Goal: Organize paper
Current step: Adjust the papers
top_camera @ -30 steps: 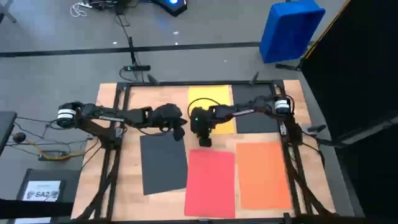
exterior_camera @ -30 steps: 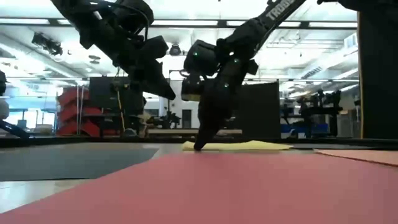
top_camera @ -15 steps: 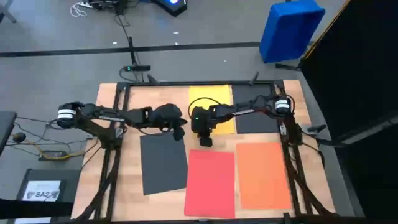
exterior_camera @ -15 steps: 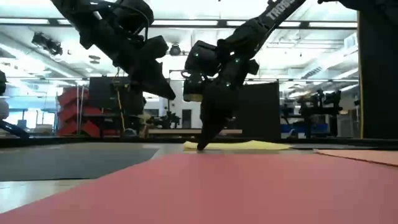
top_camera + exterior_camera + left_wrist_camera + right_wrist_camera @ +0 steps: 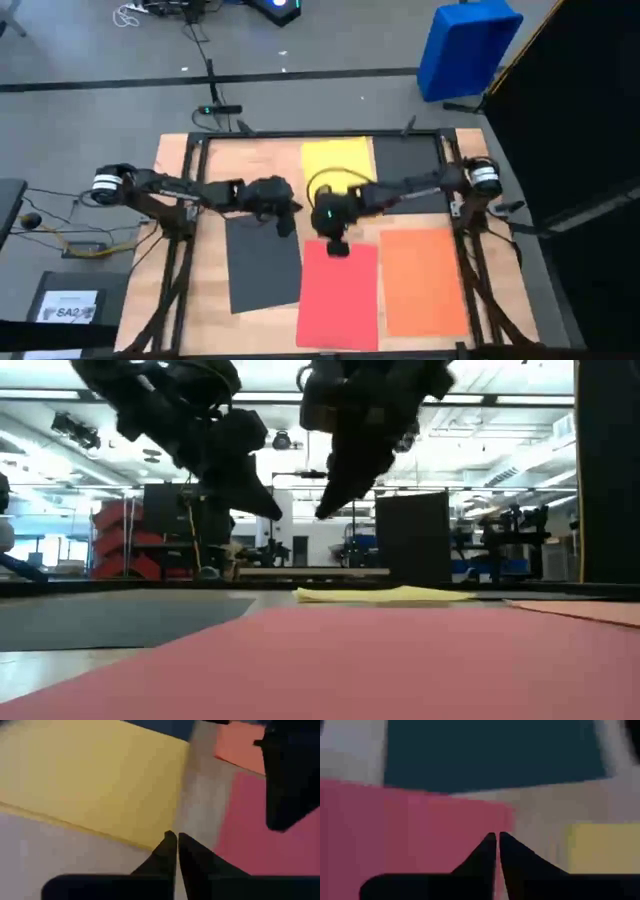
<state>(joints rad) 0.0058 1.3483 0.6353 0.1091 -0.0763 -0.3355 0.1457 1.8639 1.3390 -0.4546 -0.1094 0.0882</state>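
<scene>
Five sheets lie flat on the wooden table: yellow paper at the far middle, a dark sheet to its right, dark grey paper at the near left, red paper at the near middle, and orange paper at the near right. My left gripper is shut and hangs in the air over the dark grey sheet's far right corner. My right gripper is shut and hangs above the red sheet's far edge. The wrist views show each pair of fingertips closed, left and right.
A blue plastic bin stands on the floor beyond the table's far right corner. A dark box with a white label sits on the floor at the near left. Black frame rails run along the table's edges.
My right gripper has lifted from the table at the yellow sheet's near edge and swung toward the near edge, ending above the red sheet's far edge. My left gripper has shifted slightly toward the near edge. Both stayed shut.
</scene>
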